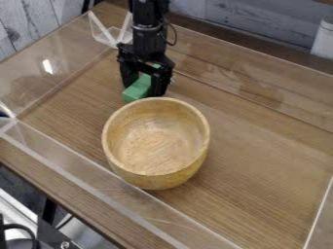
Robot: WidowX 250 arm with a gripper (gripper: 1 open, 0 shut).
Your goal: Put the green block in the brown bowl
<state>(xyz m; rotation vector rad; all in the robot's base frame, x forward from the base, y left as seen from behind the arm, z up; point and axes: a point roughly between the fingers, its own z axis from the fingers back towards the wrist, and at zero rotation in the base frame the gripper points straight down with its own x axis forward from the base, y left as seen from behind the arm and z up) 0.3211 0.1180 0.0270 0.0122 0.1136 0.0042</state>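
Observation:
The green block (135,90) lies on the wooden table just behind the far left rim of the brown bowl (158,142). My gripper (146,88) points straight down over the block, open, with one black finger on each side of it. Part of the block is hidden by the right finger; much of it still shows. Whether the fingers touch the block I cannot tell. The bowl stands upright in the middle of the table with nothing inside it.
A low clear plastic wall (58,163) runs around the wooden table (260,146). A dark metal frame (53,219) shows below the table's front edge at the bottom left.

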